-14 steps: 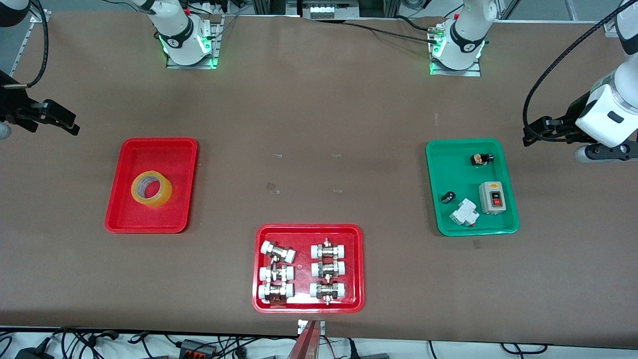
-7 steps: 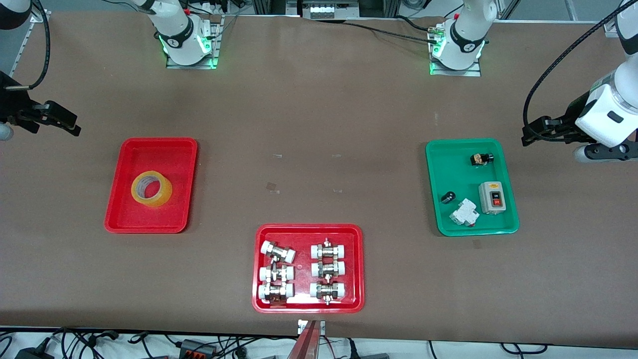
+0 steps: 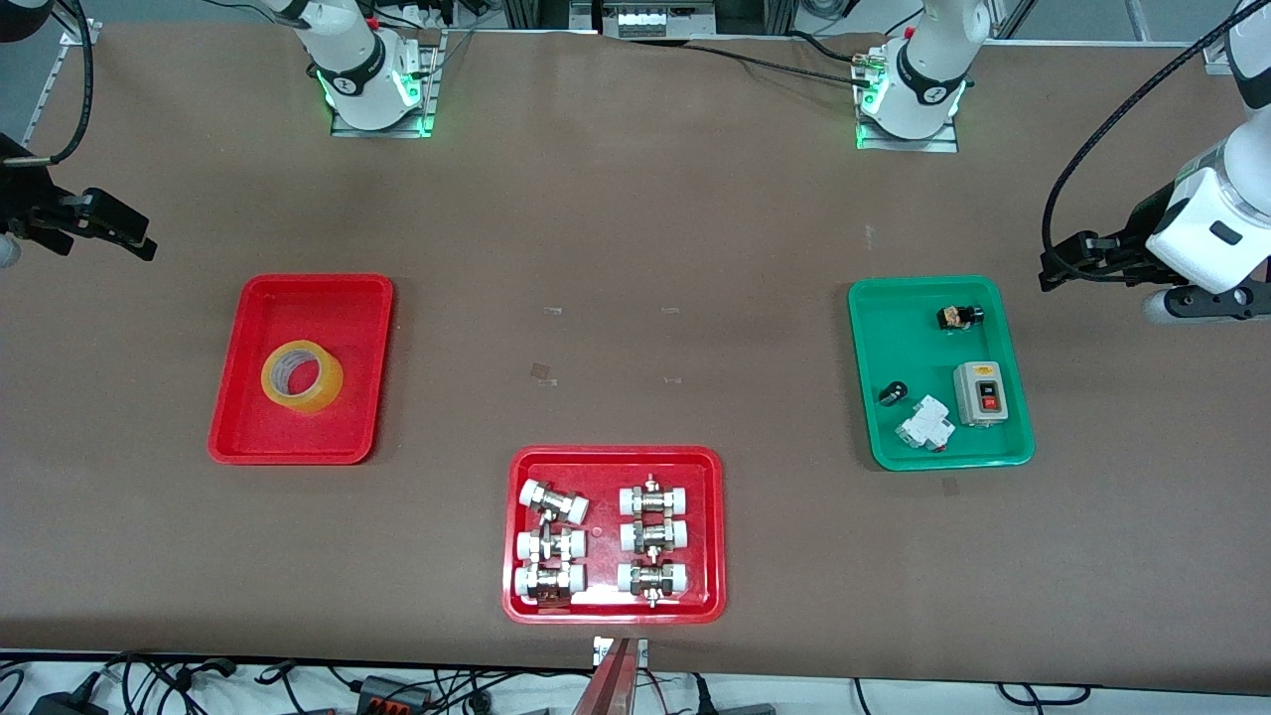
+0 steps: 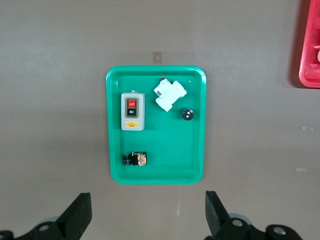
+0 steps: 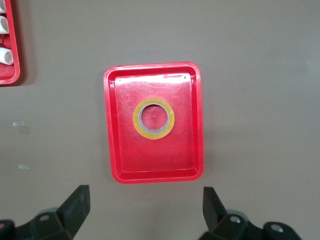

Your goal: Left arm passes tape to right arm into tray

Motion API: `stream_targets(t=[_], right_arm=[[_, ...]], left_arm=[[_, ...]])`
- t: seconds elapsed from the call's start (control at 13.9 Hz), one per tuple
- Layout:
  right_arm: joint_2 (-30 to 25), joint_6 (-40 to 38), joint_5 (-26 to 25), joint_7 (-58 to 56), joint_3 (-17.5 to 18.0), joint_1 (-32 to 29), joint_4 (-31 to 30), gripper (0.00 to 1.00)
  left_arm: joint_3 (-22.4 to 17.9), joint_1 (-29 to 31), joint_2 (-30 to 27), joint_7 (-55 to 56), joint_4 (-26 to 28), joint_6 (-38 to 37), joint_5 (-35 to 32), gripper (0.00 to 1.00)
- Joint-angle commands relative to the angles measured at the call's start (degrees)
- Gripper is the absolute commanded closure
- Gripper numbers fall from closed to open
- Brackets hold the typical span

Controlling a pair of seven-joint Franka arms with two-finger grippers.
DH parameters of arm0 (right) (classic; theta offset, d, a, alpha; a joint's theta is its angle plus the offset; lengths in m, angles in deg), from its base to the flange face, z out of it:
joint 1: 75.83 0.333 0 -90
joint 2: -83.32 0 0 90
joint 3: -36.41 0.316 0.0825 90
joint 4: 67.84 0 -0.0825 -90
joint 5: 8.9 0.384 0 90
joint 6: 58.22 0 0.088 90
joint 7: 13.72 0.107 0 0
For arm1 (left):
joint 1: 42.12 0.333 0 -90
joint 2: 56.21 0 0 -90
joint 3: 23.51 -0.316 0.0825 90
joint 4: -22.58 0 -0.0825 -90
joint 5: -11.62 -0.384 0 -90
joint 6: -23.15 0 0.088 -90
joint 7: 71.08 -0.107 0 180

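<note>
The yellow tape [image 3: 302,377] lies flat in the plain red tray [image 3: 318,293] toward the right arm's end of the table. It also shows in the right wrist view [image 5: 154,118], inside the tray [image 5: 150,167]. My right gripper [image 3: 134,235] is open and empty, up over bare table beside the tray, clear of it; its jaws stand wide apart [image 5: 145,192]. My left gripper [image 3: 1055,266] is open and empty over bare table beside the green tray, jaws wide [image 4: 147,200].
A green tray [image 3: 894,328] holds a grey switch box [image 3: 980,393], a white breaker [image 3: 924,424] and small black parts. A red tray [image 3: 614,459] with several white-capped metal fittings sits nearest the front camera. Both arm bases stand at the table's back edge.
My right gripper has drawn a little away from the red tray, toward the table's end. The left gripper has barely moved. The tape has not moved.
</note>
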Motion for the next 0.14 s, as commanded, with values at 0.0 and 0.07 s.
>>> stream_targets(t=[0.0, 0.07], right_arm=[[-1.41, -0.29, -0.07, -0.9, -0.01, -0.14, -1.13, 0.0], [-1.41, -0.29, -0.07, -0.9, -0.01, -0.14, -1.13, 0.0]], left_arm=[[-0.11, 0.4, -0.89, -0.87, 0.26, -0.13, 1.37, 0.0], [-0.11, 0.4, -0.8, -0.87, 0.26, -0.13, 1.37, 0.0]])
